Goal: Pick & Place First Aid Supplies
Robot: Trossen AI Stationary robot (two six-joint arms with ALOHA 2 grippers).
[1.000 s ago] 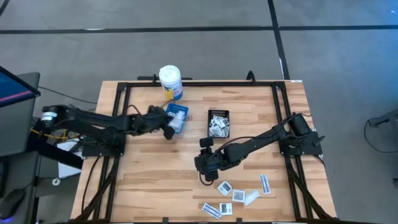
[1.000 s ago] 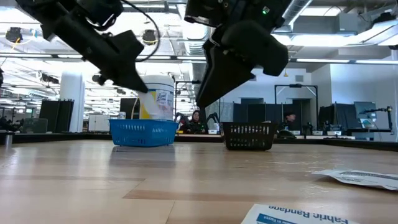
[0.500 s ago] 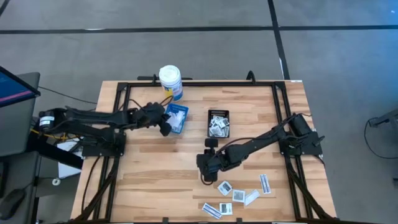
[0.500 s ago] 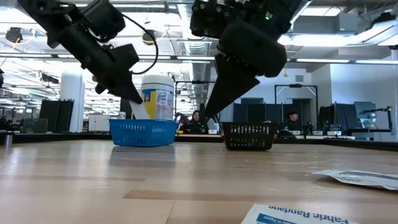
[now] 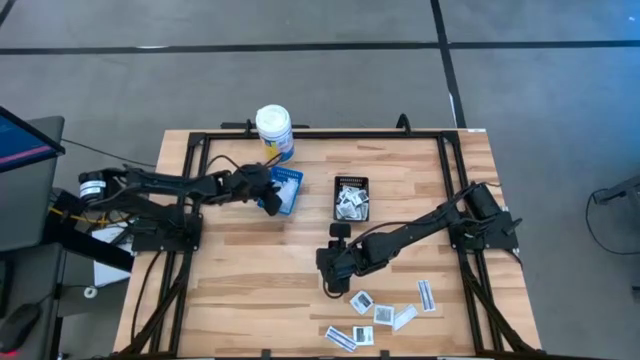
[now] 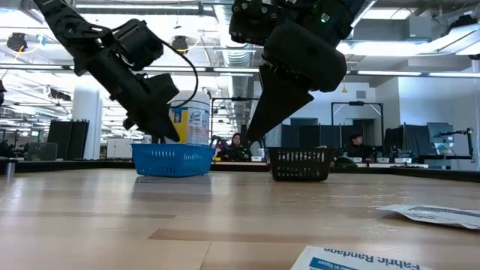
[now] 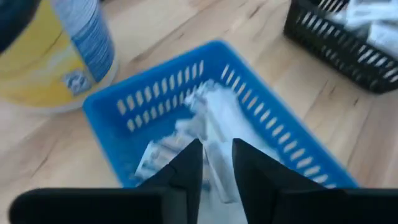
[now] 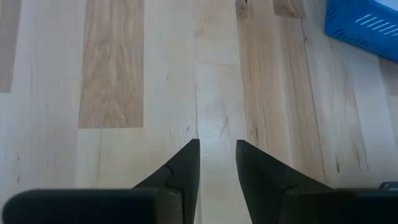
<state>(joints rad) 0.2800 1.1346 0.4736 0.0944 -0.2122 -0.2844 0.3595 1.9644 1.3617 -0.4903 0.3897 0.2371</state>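
Over on the left, the left gripper (image 5: 270,197) hangs at the near rim of the blue tray (image 5: 286,189), which sits just in front of the white bottle with its yellow label (image 5: 274,131); its fingers (image 7: 188,167) stand a little apart with nothing between them, and white packets lie in the tray (image 7: 205,134) directly ahead of the tips, so I'd say it has just let one go there. Next along is the black tray (image 5: 351,198), also holding a few white packets. In the middle of the table the right gripper (image 5: 331,281) points down at bare wood, fingers (image 8: 184,165) parted by a narrow gap and empty. The loose first aid supplies (image 5: 380,314) lie scattered toward the table's front right, just beyond that gripper on its far side from the trays, so the right arm is plainly the nearer one; the closest packet (image 5: 360,301) is squarish, while a narrow strip (image 5: 427,294) farther right runs roughly front to back. The wooden table (image 5: 240,290) is pale planking in a black frame, on a grey floor, with an open lab full of desks behind.
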